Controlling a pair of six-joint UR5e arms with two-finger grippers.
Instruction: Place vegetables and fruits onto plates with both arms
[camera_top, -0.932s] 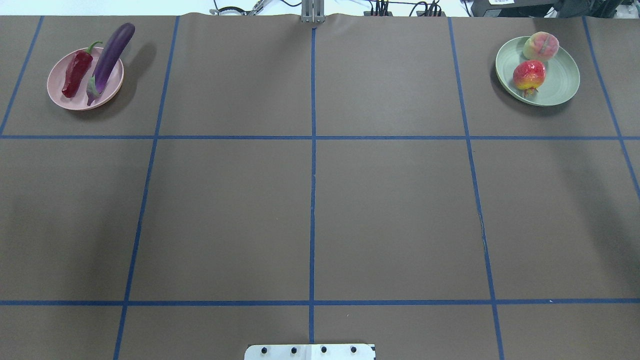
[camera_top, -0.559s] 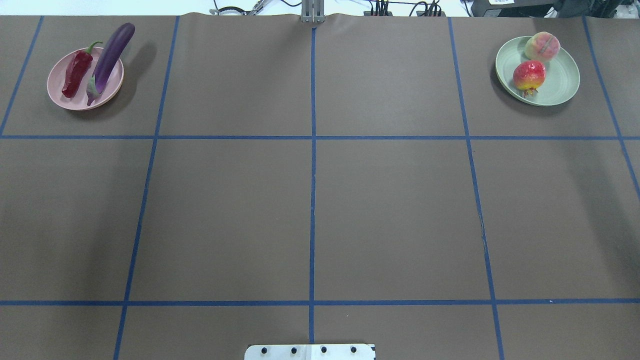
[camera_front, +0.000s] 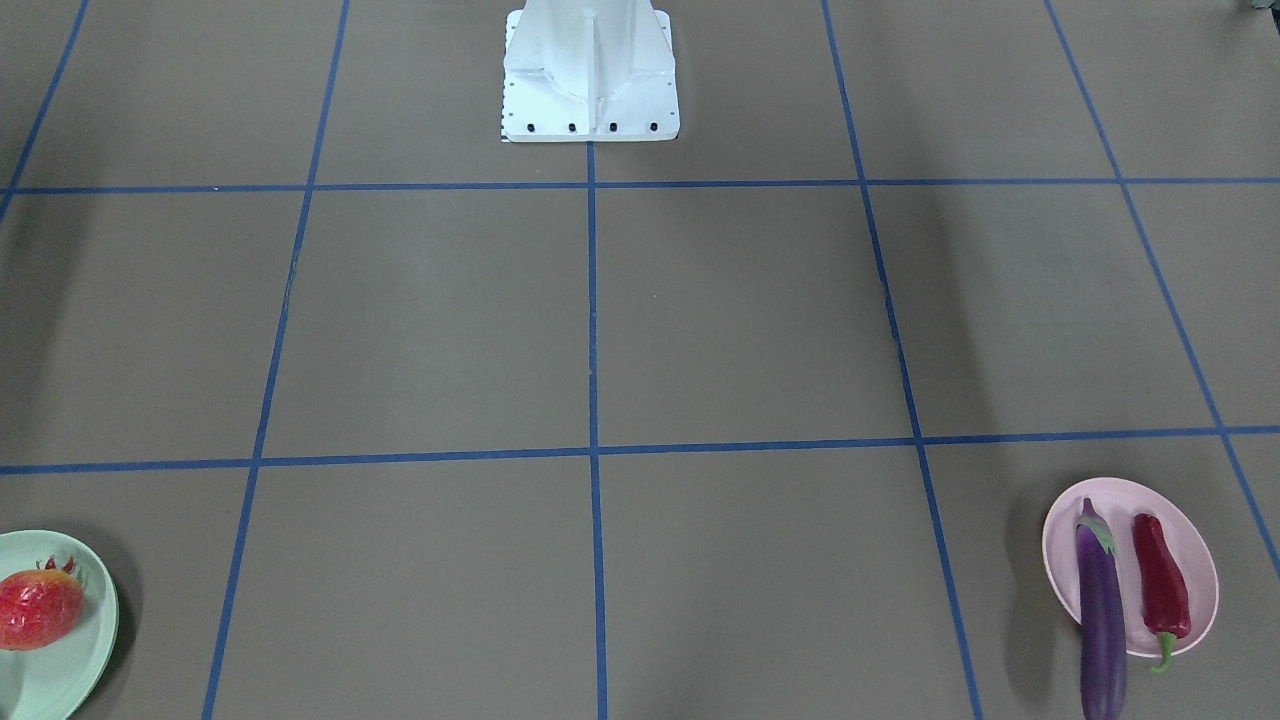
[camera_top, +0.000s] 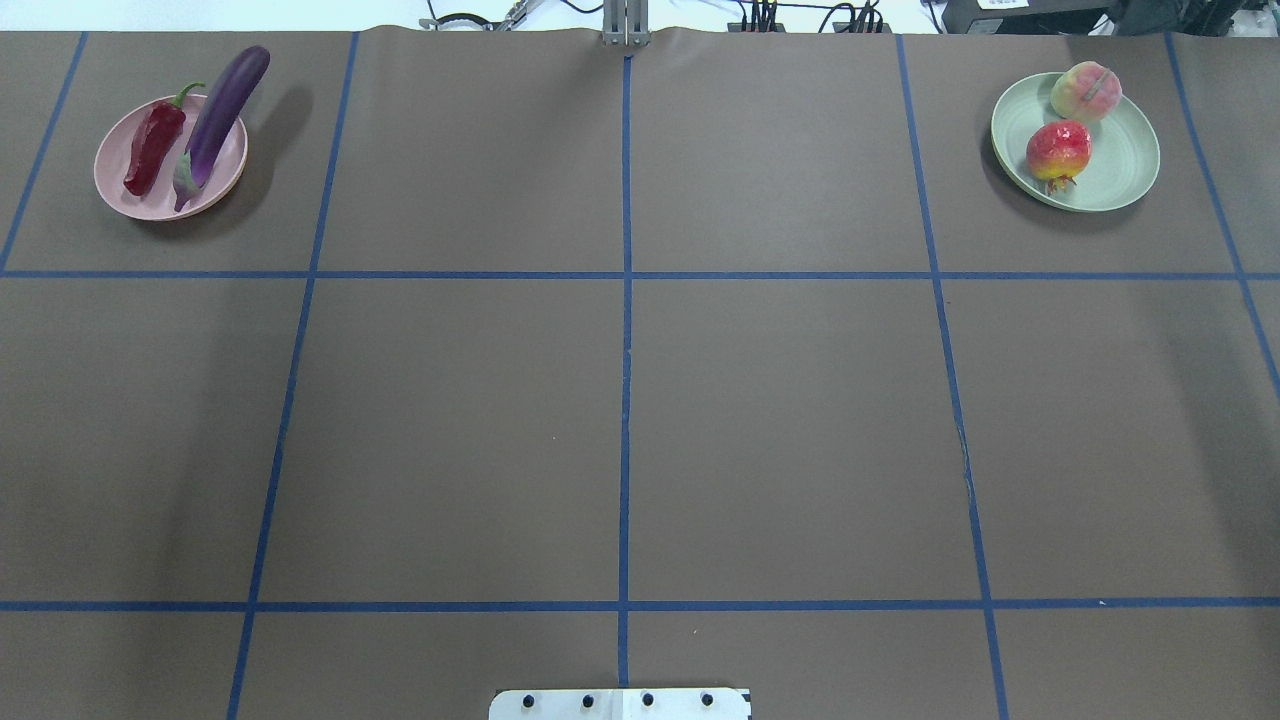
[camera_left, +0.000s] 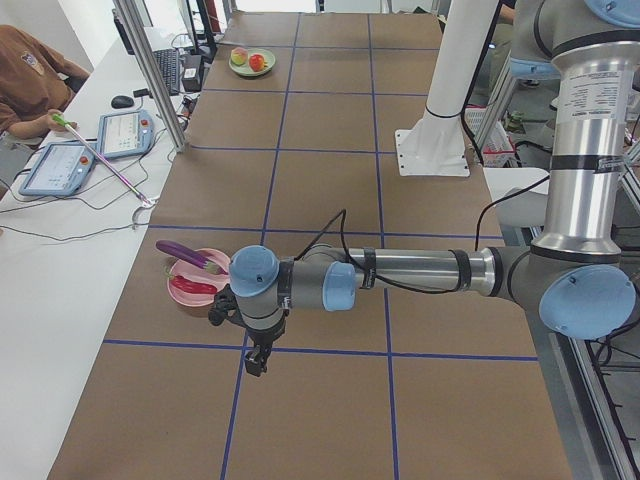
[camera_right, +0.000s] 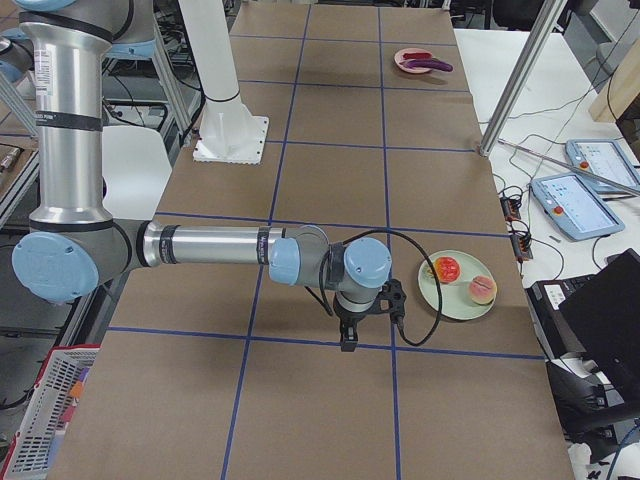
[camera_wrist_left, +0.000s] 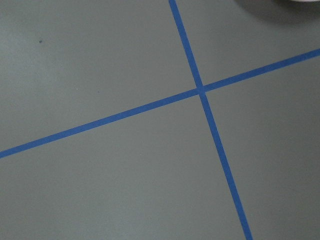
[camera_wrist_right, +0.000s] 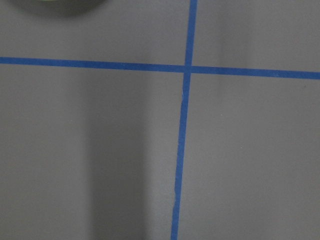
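Jaws of the left gripper (camera_left: 257, 366): wide open. Nothing is visible between them. The gripper points down over a crossing of blue tape lines (camera_wrist_left: 201, 90), near the pink plate (camera_top: 108, 170) and clear of it.

Jaws of the right gripper (camera_right: 348, 345): seen only from the side, so their state cannot be told. This gripper points down above the table (camera_top: 640, 400), near the green plate (camera_top: 1125, 165) and apart from it.

The left arm (camera_left: 410, 272) and the right arm (camera_right: 210, 245) each reach out level over the table.

Pink plate, far left corner: the eggplant (camera_top: 222, 110) lies with its cap end on the plate and its other end overhanging the far rim. The chili pepper (camera_top: 155, 148) lies close alongside it, within the plate.

Green plate, far right corner: the peach (camera_top: 1085, 91) sits at the far rim. The bumpy fruit (camera_top: 1058, 150) sits just beside it, on the robot's side
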